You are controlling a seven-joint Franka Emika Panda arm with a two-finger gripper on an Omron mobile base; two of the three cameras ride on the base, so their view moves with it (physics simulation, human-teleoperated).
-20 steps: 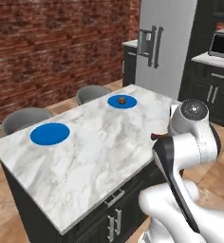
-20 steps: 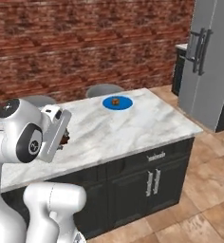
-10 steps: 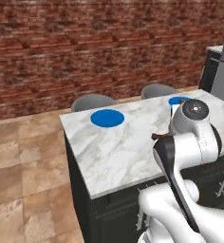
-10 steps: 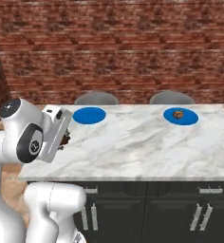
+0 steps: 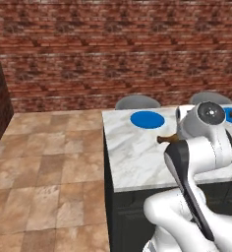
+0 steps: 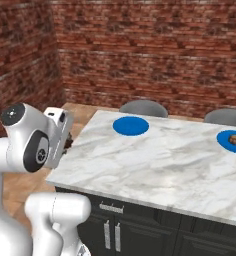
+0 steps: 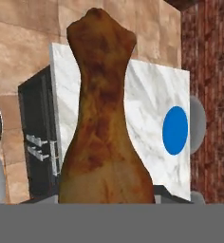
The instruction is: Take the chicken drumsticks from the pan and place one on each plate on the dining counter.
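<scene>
the gripper (image 5: pixel 179 139) holds a chicken drumstick (image 7: pixel 104 123), jaws closed on its thick end, the narrow bone end pointing away from the hand. since half a second ago the base has swung further round the dining counter (image 6: pixel 160 165): its corner and dark fronts now lie ahead of the hand, with the empty blue plate (image 6: pixel 131 126) beyond. the far plate (image 6: pixel 232 140) carries a small round brown item (image 6: pixel 235 139). the grip is unchanged.
</scene>
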